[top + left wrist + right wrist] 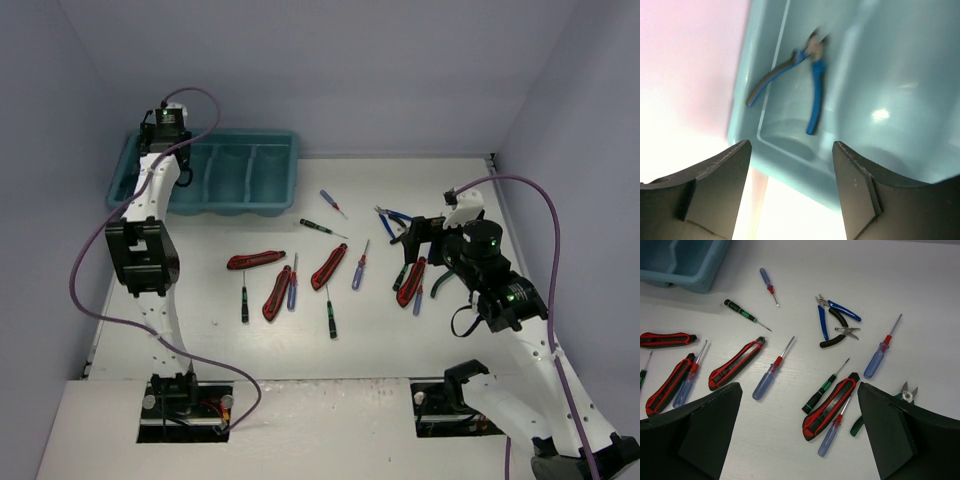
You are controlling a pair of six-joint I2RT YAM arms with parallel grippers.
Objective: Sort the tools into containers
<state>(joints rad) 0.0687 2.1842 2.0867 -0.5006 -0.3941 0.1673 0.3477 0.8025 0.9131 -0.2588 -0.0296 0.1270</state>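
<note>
The teal tray stands at the back left. My left gripper hangs over its left end, open and empty. Blue-handled pliers lie in the tray's end compartment. My right gripper is open and empty above a red-and-black utility knife, a green screwdriver and a blue-handled screwdriver. Three more knives and several screwdrivers lie mid-table. Blue pliers and black pliers lie farther back.
Green-handled pliers lie partly hidden behind my right finger. Purple walls close the table at the back and both sides. The tray's corner shows at the top left of the right wrist view.
</note>
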